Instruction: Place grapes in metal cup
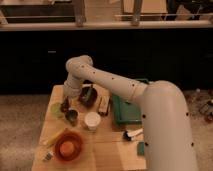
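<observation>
My gripper (65,105) hangs low over the left part of the wooden table (110,152), just up and left of the metal cup (72,117). A small dark reddish lump, the grapes (65,106), sits at its tip, so it appears shut on them. The metal cup is small, dark grey and shiny, and stands upright next to the white cup (92,121). The white arm (115,85) reaches in from the lower right and bends down at its elbow.
A dark round bowl (88,95) and a brown block (104,105) lie behind the cups. A green tray (127,112) is at the right. A red bowl with an orange ball (68,148) is at the front left. A light green item (56,110) lies left of the gripper.
</observation>
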Robot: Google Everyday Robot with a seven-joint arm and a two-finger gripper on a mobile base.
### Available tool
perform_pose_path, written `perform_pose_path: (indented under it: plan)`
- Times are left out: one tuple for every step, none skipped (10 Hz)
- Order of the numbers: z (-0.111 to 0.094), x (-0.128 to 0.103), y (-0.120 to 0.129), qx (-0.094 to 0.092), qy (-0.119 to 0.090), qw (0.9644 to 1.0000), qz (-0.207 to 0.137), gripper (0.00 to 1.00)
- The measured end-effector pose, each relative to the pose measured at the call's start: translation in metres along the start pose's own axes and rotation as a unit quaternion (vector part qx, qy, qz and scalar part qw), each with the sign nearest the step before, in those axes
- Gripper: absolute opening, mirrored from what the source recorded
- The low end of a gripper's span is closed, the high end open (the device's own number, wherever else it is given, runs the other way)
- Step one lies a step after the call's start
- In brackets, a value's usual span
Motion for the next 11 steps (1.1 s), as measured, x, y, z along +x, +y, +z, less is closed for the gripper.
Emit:
perform_pose_path:
  plan:
    - [0.004, -0.002, 0.001, -0.008, -0.003, 0.9999, -0.010, 0.00]
    - [0.008, -0.002, 0.004, -0.016, -0.006, 0.9996, -0.021, 0.00]
    - [0.011, -0.002, 0.007, -0.020, -0.009, 0.9994, -0.028, 0.00]
    - [0.015, -0.003, 0.009, -0.026, -0.012, 0.9989, -0.037, 0.00]
    - [0.019, -0.005, 0.011, -0.032, -0.017, 0.9982, -0.047, 0.00]
    - [0.021, -0.005, 0.012, -0.035, -0.020, 0.9978, -0.053, 0.00]
    - [0.022, -0.006, 0.014, -0.039, -0.022, 0.9972, -0.059, 0.00]
    - [0.024, -0.006, 0.017, -0.042, -0.025, 0.9967, -0.065, 0.00]
    - [0.025, -0.007, 0.018, -0.045, -0.027, 0.9961, -0.072, 0.00]
    - [0.026, -0.008, 0.020, -0.047, -0.030, 0.9954, -0.078, 0.01]
    - [0.026, -0.008, 0.023, -0.051, -0.034, 0.9948, -0.082, 0.03]
